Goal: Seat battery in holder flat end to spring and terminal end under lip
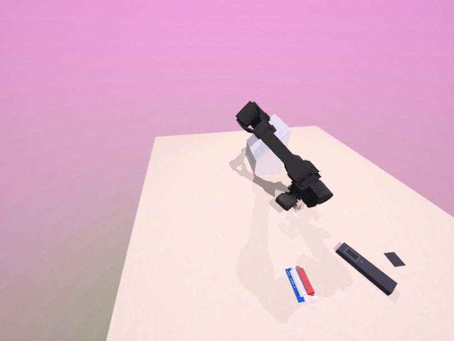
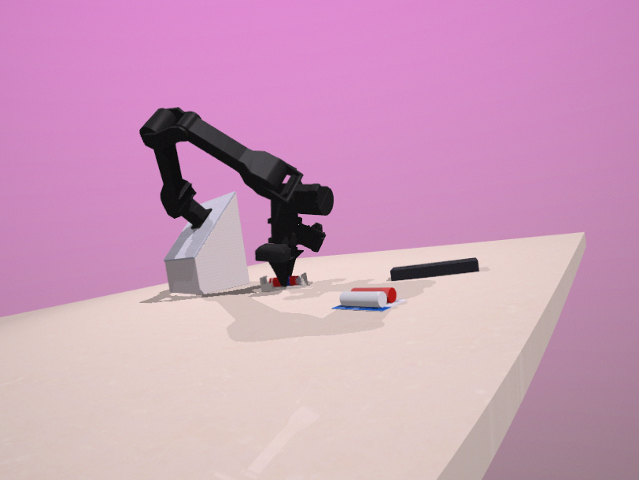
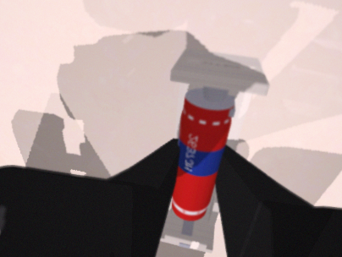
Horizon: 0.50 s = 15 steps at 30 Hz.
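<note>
A red battery (image 2: 275,281) (image 3: 195,196) with a blue band lies lengthwise over the grey holder (image 2: 264,283) (image 3: 254,86), between its two upright end walls. My gripper (image 2: 284,282) (image 3: 198,150) points down and is shut on the battery around its blue band. In the wrist view the battery's grey end is close against the upper end wall, and the red end stops short of the lower end part. In the exterior view the battery looks about level, low between the walls. The wrist view does not show whether it touches the holder floor. In the top view the arm hides most of both.
A white wedge-shaped base (image 1: 268,163) (image 2: 222,258) stands behind the gripper. A card with a white cylinder (image 1: 297,282) (image 2: 362,299) and a red cylinder (image 1: 305,280) (image 2: 388,294) lies nearer the front. A long black device (image 1: 370,269) (image 2: 434,269) and a small dark plate (image 1: 394,259) lie to the right.
</note>
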### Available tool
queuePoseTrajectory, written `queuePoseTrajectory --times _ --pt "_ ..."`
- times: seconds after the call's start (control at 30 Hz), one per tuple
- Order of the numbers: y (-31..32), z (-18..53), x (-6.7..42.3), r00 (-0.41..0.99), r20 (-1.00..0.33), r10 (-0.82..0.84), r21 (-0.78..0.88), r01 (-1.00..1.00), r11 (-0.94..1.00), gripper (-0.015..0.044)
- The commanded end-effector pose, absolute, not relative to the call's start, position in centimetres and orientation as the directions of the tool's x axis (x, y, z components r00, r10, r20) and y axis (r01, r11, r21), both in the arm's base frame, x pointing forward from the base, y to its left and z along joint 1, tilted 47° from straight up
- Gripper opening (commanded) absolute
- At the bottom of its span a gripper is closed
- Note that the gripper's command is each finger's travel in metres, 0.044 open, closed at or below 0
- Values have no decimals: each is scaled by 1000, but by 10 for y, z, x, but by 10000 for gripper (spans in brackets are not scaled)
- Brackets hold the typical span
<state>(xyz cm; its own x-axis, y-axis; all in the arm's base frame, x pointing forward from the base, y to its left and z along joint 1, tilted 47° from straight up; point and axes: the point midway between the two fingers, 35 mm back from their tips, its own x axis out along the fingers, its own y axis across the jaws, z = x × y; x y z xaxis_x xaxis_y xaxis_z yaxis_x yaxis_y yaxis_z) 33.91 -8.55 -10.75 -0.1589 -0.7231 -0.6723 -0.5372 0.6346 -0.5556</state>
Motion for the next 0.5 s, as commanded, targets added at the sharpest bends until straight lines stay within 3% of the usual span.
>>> queuePoseTrajectory --times 0.0,0.47 --pt "-86 -107 340 -152 -677 -720 -555 -537 635 61" --pt "-89 -103 332 -146 -680 -719 -554 -540 633 61"
